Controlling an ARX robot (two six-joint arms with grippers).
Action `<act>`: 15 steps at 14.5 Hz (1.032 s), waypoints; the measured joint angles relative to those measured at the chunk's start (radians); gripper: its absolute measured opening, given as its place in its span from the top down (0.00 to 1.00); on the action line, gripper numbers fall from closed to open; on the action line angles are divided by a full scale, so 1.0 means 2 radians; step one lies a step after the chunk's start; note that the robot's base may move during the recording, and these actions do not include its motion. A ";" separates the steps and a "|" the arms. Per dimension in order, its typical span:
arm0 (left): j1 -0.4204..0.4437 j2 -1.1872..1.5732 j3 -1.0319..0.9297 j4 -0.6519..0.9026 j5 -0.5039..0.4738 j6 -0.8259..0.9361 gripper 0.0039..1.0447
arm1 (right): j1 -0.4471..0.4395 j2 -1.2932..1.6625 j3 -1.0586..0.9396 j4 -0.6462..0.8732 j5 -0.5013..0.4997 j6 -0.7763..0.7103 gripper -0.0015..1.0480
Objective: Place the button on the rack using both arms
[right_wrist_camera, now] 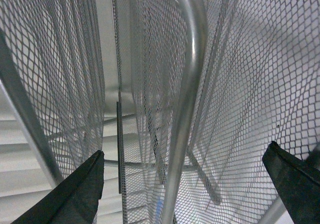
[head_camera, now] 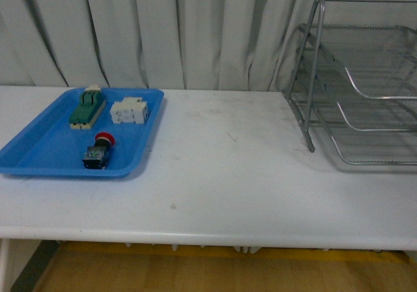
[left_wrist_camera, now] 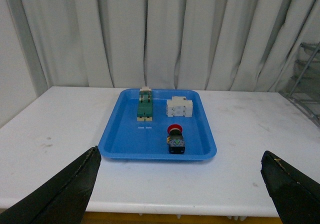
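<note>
Since the red-capped black push-button [left_wrist_camera: 175, 138] sits ungrasped in its blue plastic tray [left_wrist_camera: 130, 139], I'd lower my spread left gripper [left_wrist_camera: 179, 153], the right gripper [right_wrist_camera: 185, 149] gaping near the silver mesh rack [right_wrist_camera: 195, 49].

A red cap and black base are seen on the small black push-button [head_camera: 99, 150]. The flat plastic tray [head_camera: 39, 152] is coloured blue; the silver metal rack [head_camera: 365, 64] is patterned in diamond mesh.
</note>
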 joint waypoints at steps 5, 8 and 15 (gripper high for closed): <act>0.000 0.000 0.000 0.000 0.000 0.000 0.06 | 0.014 0.017 0.053 -0.052 0.004 -0.020 0.39; 0.000 0.000 0.000 0.000 0.000 0.000 0.06 | 0.023 0.020 0.066 -0.037 -0.001 -0.022 0.75; 0.000 0.000 0.000 0.000 0.000 0.000 0.06 | 0.012 0.006 -0.014 0.048 -0.008 0.014 0.98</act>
